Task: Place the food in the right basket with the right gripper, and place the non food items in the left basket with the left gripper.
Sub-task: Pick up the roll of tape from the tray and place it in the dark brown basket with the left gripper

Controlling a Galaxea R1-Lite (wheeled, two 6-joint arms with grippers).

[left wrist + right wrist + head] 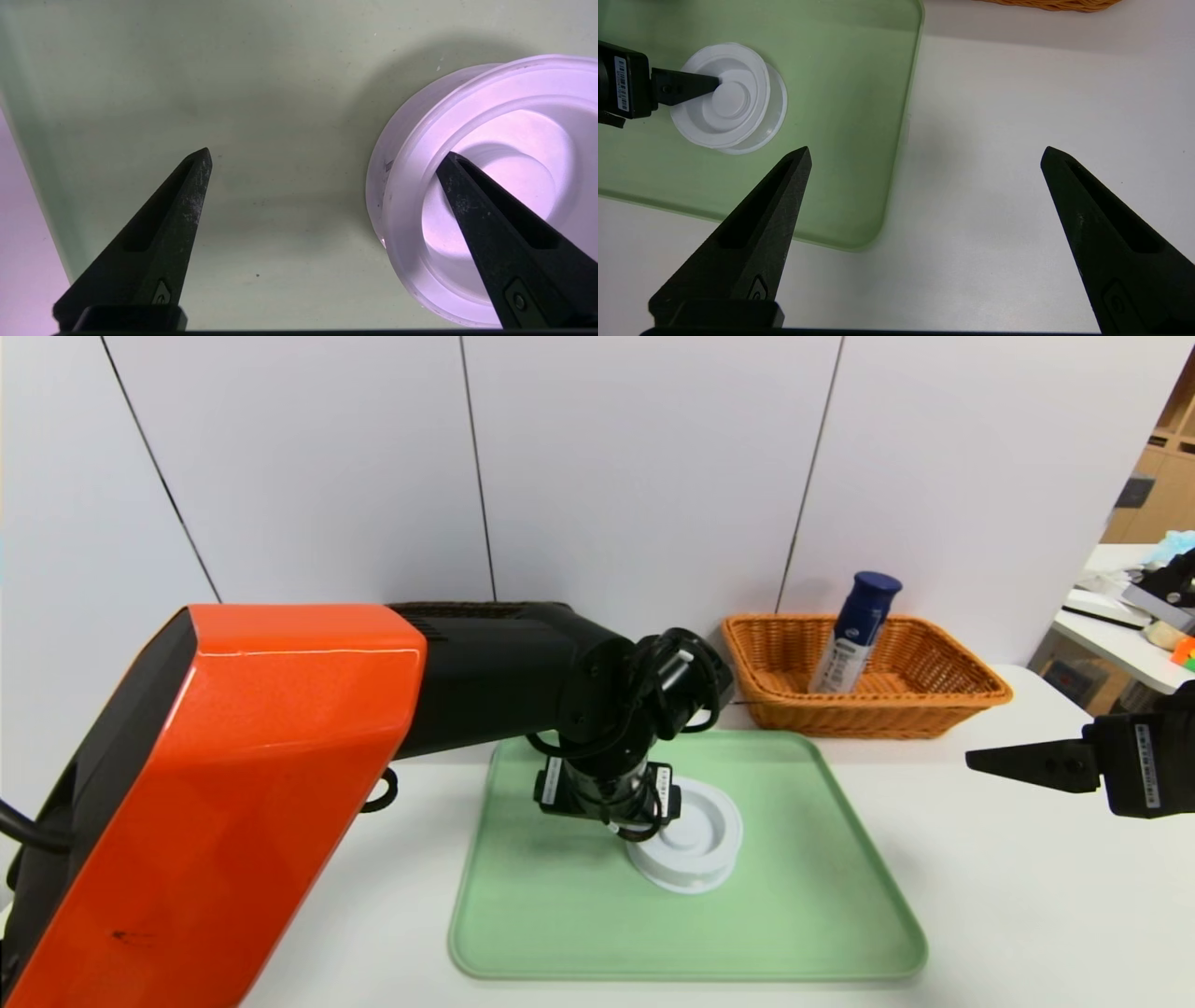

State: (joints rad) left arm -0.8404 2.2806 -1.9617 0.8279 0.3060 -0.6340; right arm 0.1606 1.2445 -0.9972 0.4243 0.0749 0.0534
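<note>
A flat round white container (700, 845) (514, 140) lies on a green tray (560, 915), near its middle. My left gripper (324, 156) is open and points down at it. One finger (686, 86) hangs over the container's sunken centre, the other over bare tray, with the rim between them. The food bottle (854, 635), navy cap and white body, leans inside the orange right basket (934, 705) at the back right. My right gripper (980, 761) (925, 151) hovers open and empty over the white table, right of the tray. The left basket is hidden.
The big orange shell (233, 784) of my left arm blocks the left part of the head view. White wall panels stand close behind the table. A cluttered desk (1139, 616) sits off to the far right.
</note>
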